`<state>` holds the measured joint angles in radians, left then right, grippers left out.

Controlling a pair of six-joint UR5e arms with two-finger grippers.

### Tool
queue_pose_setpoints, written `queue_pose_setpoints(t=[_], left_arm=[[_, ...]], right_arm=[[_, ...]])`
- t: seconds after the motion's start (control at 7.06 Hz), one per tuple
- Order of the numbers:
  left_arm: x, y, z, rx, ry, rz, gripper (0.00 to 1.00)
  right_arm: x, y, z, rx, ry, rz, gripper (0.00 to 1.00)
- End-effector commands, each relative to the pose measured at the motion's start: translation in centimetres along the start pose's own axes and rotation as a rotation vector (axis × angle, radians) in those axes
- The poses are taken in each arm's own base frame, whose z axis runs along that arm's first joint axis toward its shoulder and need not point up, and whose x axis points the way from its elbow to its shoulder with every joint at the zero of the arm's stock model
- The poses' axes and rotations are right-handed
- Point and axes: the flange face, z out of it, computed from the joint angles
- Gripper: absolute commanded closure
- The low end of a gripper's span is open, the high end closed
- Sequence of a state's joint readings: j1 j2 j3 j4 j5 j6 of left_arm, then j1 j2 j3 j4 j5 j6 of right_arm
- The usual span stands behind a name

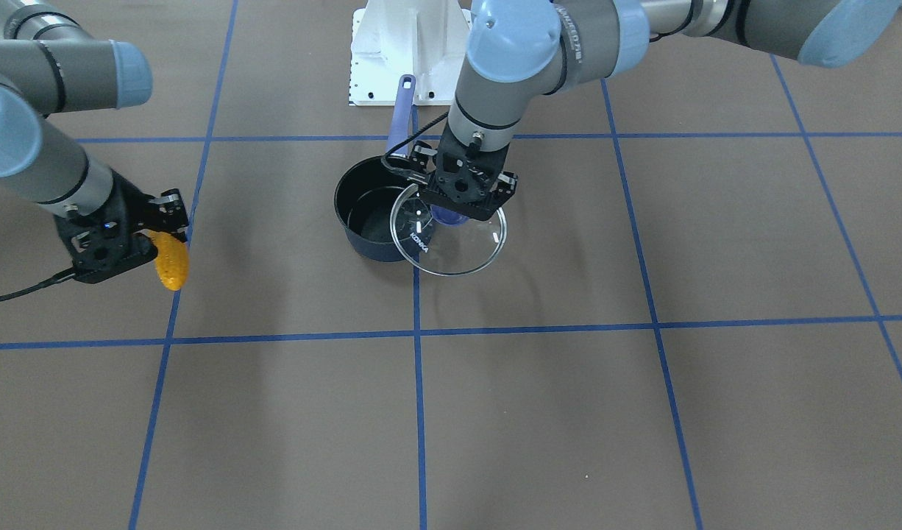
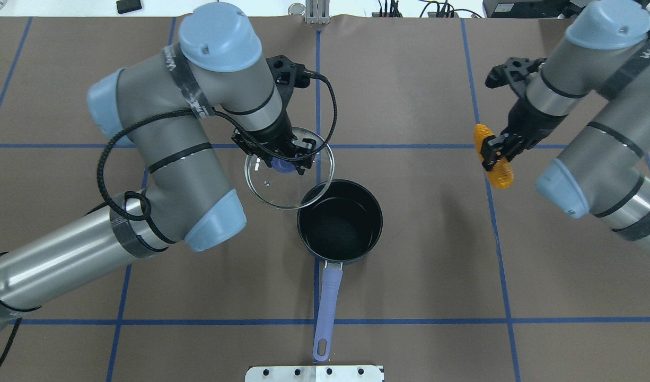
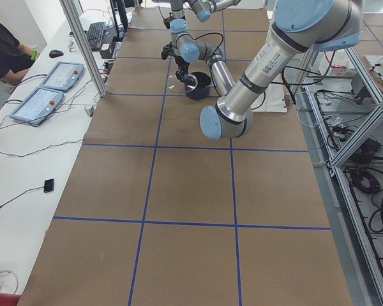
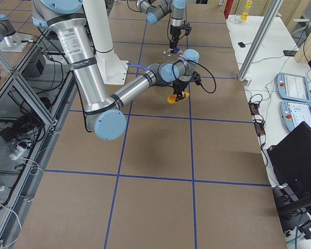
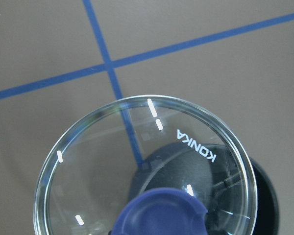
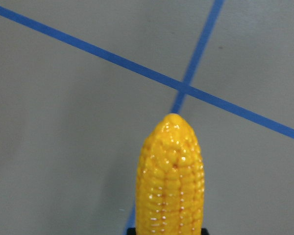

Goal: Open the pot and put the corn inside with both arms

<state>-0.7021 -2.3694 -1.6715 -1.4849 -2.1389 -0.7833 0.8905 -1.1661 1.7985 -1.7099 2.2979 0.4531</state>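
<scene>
The dark navy pot stands open in the middle of the table, its purple-blue handle pointing toward the robot's base. It also shows in the front view. My left gripper is shut on the blue knob of the round glass lid and holds the lid above the table, overlapping the pot's far left rim. My right gripper is shut on the orange-yellow corn, held off the table well to the pot's right. The corn shows at the bottom centre of the right wrist view.
A white mounting plate lies at the near edge behind the pot's handle. Blue tape lines cross the brown table. Operator pendants and a keyboard lie on a side table beyond the far edge.
</scene>
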Motion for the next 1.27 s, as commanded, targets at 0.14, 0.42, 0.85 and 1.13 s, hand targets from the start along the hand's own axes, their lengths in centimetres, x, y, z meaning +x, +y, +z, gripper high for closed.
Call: queue_pose_setpoints(t=[0.14,0.42,0.85,1.13], left_arm=[[-14.6,-1.0,-2.2,-0.022,-0.031,0.104,0.44],[-22.1,-0.9,-3.1,-0.023,-0.082,0.143,0.43],[-27.1,0.0,-2.9,-0.041,-0.113,0.156,0.43],[-32.5,2.1,-2.3,-0.076,-0.139,0.172,0.42]], right_arm=[[-15.1,-1.7,-0.6,0.024,-0.085,0.036,0.73],[-21.9,-1.6,-0.8,0.024,-0.124,0.024,0.73],[-25.7,-1.2,3.0,-0.007,-0.16,-0.014,0.56],[-25.6,-0.9,3.2,0.01,-0.182,-0.038,0.0]])
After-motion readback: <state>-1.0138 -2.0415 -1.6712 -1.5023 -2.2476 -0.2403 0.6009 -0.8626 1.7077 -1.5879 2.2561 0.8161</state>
